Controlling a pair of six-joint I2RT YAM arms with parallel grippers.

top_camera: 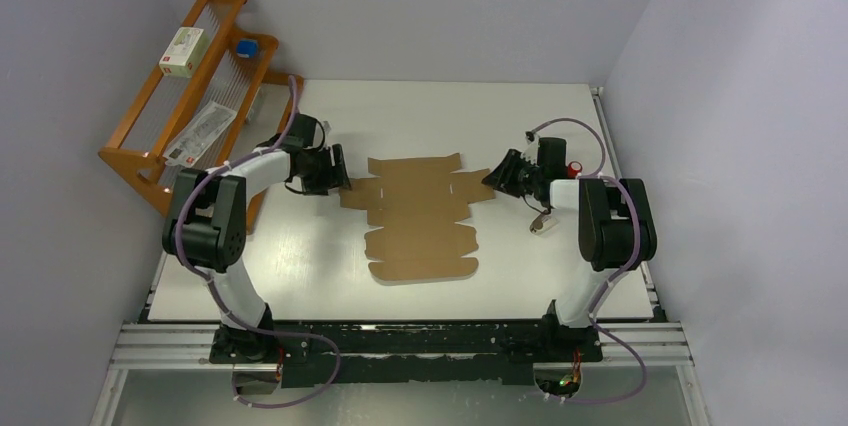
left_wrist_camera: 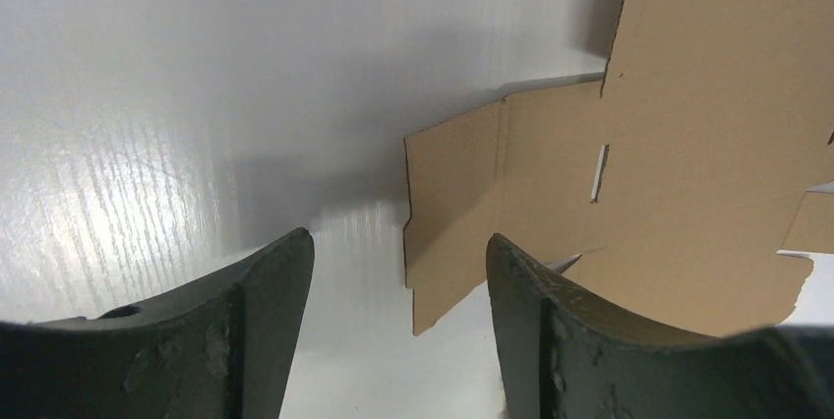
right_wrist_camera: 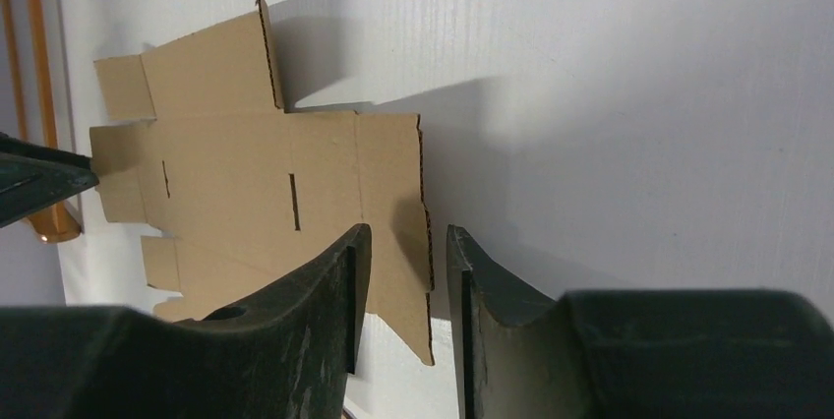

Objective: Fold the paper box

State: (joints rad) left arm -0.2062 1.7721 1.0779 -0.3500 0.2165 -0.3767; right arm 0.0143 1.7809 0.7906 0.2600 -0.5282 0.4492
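The paper box (top_camera: 420,216) lies unfolded on the tabletop (top_camera: 290,276), the left claw (top_camera: 345,178) wide open at one flap, the right claw (top_camera: 491,179) part-open astride the opposite flap's edge.

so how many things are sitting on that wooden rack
3: a white box at the top of the wooden rack, a small blue object right of it, a flat white packet lower down. Others may be hidden.

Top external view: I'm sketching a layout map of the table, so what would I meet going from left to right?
wooden rack → left gripper → paper box, still a flat sheet → right gripper
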